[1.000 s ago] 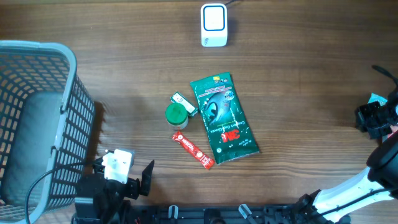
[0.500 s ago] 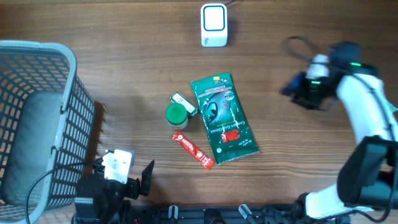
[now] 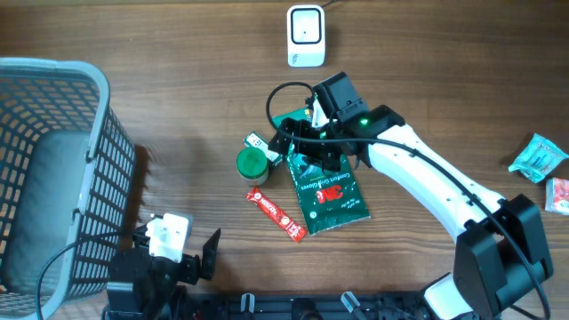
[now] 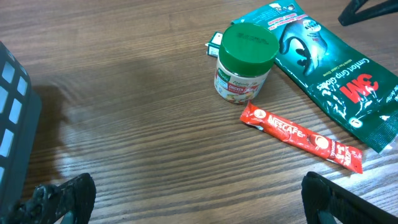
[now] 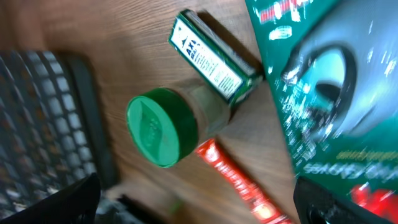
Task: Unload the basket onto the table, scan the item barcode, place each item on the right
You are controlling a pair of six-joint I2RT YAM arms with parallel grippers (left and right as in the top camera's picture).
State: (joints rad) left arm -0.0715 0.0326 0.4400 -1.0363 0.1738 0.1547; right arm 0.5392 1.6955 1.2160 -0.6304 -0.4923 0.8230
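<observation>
A white barcode scanner (image 3: 306, 36) stands at the table's far edge. In the middle lie a green 3M glove pack (image 3: 327, 182), a green-lidded jar (image 3: 252, 164), a small green box (image 3: 261, 142) and a red Nescafe stick (image 3: 276, 214). My right gripper (image 3: 311, 149) hovers open over the pack's upper end, beside the jar (image 5: 163, 127), holding nothing. In its wrist view the right gripper (image 5: 198, 202) spans the red stick (image 5: 239, 180). My left gripper (image 4: 198, 196) rests open and empty near the front edge, with the jar (image 4: 245, 59) and the stick (image 4: 301, 137) ahead of it.
A grey-blue mesh basket (image 3: 53, 169) fills the left side. A teal packet (image 3: 539, 158) and a pink packet (image 3: 559, 194) lie at the right edge.
The right arm has swung from the right edge to above the middle items, and its gripper has opened. A teal packet now lies at the right edge. The left arm is still.
</observation>
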